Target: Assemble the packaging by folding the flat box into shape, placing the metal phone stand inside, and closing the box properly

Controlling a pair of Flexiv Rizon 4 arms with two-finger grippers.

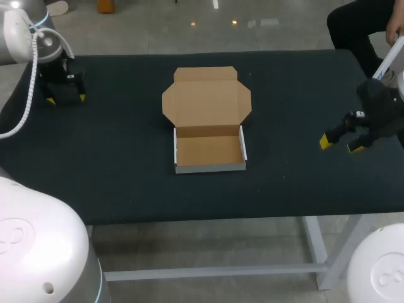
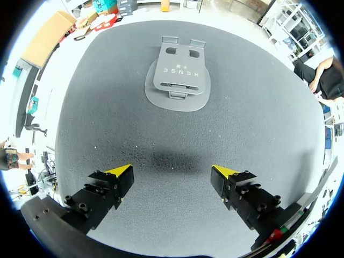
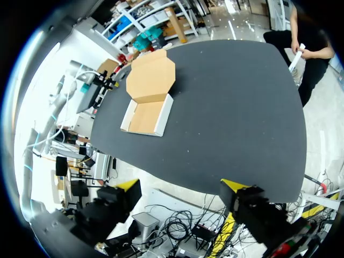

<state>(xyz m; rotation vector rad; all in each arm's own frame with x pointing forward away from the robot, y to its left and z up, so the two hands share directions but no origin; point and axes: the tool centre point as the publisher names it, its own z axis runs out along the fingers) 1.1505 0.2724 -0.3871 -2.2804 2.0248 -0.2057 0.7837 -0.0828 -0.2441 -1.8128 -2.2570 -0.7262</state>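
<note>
We have the box (image 1: pixel 209 150) folded into a tray, lid (image 1: pixel 206 95) lying open, at the middle of the table (image 1: pixel 126 158), while the metal phone stand (image 2: pixel 177 75) sits ahead of our left gripper (image 2: pixel 172 172), which like our right gripper (image 1: pixel 341 144) gapes empty, so loading and closing remain.

Head view: table (image 1: pixel 113 177) taken from above and behind, box (image 1: pixel 209 136) at frame centre. Left wrist view: aimed down at the table from close by, phone stand (image 2: pixel 177 80) ahead of the left gripper (image 2: pixel 172 172). Right wrist view: taken from above the table's right part; box shared with head view.
</note>
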